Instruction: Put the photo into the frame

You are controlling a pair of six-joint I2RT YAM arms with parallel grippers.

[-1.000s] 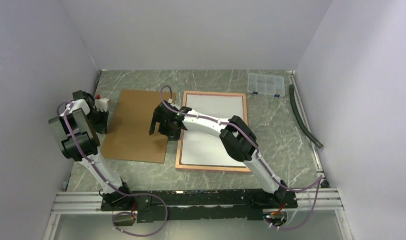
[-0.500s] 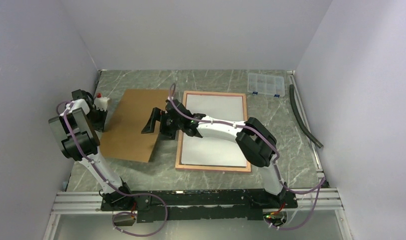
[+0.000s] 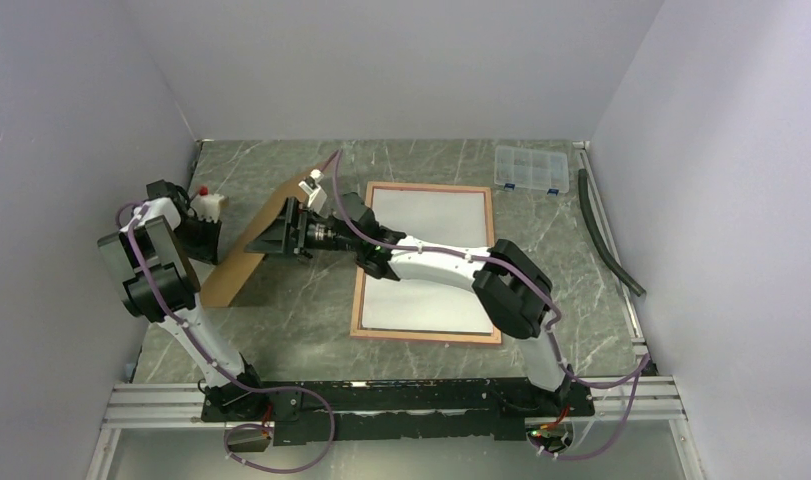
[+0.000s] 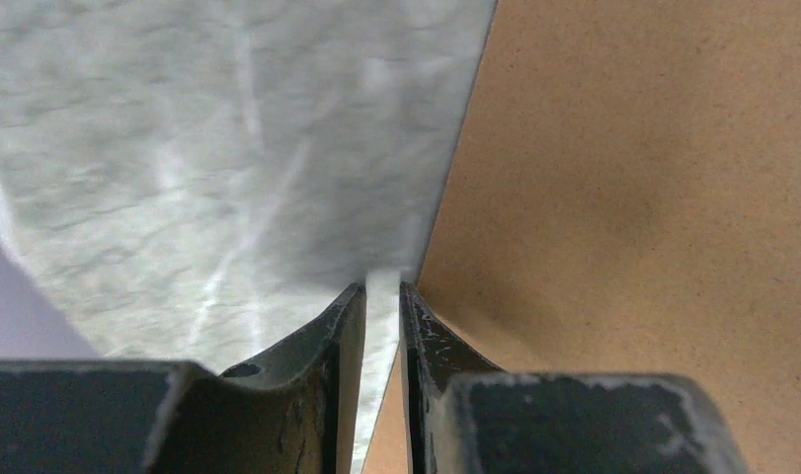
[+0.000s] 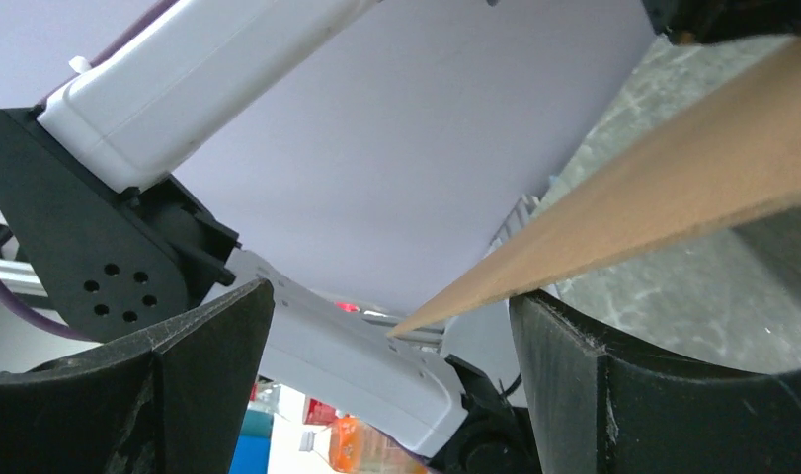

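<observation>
The left fingers [image 4: 317,365] stand slightly apart at the edge of the tilted brown board [image 3: 236,275]. The right fingers [image 5: 199,375] gape around its opposite edge. The photo [image 3: 431,215] lies white-side-up in the frame [image 3: 426,337] — right of both.

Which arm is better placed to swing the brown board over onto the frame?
Probably right: the right gripper, open, straddles the brown board at its raised edge, on the side nearest the frame.

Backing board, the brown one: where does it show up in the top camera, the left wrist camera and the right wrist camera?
Top external: the brown backing board is left of centre, tilted.
Left wrist: it fills the right half.
Right wrist: it is a nearly edge-on strip slanting down from the upper right.
Shared landmark: the grey marbled table, beside the board in every view.
</observation>
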